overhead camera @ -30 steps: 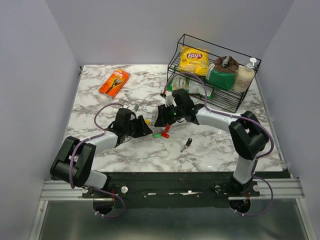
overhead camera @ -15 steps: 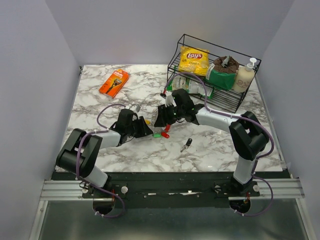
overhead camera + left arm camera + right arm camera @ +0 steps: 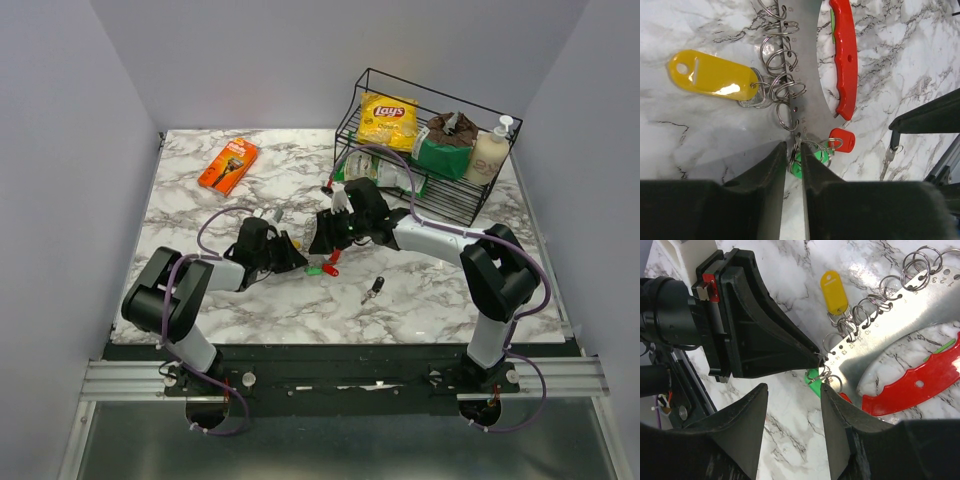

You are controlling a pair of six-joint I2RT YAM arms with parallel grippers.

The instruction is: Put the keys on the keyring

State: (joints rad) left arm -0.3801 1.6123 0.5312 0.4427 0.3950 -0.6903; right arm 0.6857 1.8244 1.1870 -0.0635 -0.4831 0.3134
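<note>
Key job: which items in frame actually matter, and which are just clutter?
Job:
- keyring
- yellow-tagged key
- green key
- red key
- loose dark-headed key, probably

Lying about:
- orange razor pack
- wire basket
- chips bag
- green pouch
- pump bottle

You had bare marble table (image 3: pixel 250 300) open on the keyring's (image 3: pixel 805 90) near side, broken only by one loose dark key (image 3: pixel 373 290). The left gripper (image 3: pixel 793 152) and right gripper (image 3: pixel 792 387) stood nose to nose at the ring's end, little gap between; the wire rack (image 3: pixel 440 95) hemmed the right arm's far side
</note>
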